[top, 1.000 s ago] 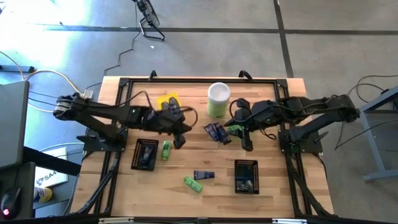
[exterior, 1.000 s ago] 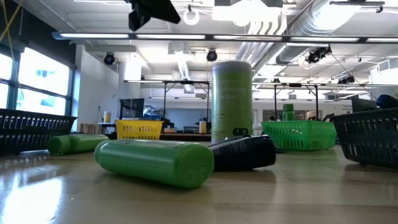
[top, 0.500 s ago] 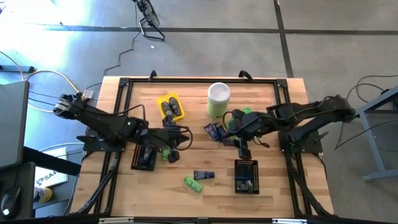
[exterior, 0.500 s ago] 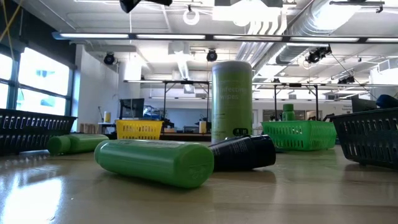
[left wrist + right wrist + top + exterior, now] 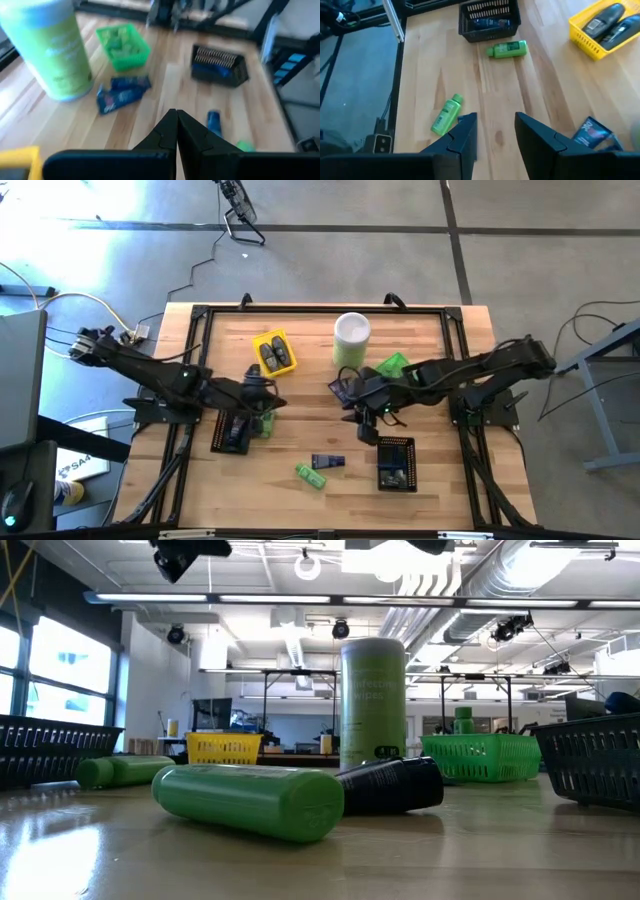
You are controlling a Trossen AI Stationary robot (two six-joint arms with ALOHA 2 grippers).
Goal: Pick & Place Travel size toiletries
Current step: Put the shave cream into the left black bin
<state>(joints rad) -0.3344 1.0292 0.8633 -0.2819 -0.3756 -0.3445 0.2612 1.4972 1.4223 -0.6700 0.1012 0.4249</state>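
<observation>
Yellow tray (image 5: 274, 352) at 11 o'clock holds two dark grey ovals (image 5: 605, 18). Green tray (image 5: 393, 366) at 2, contents unclear. Two black trays (image 5: 233, 429), (image 5: 396, 464) hold navy packets, half hidden. Loose on table: green bottles (image 5: 310, 475) at 6 and (image 5: 508, 49), navy packets (image 5: 345, 391) at centre. Left gripper (image 5: 176, 131) pressed closed, empty. Right gripper (image 5: 495, 131) parted, holding nothing.
</observation>
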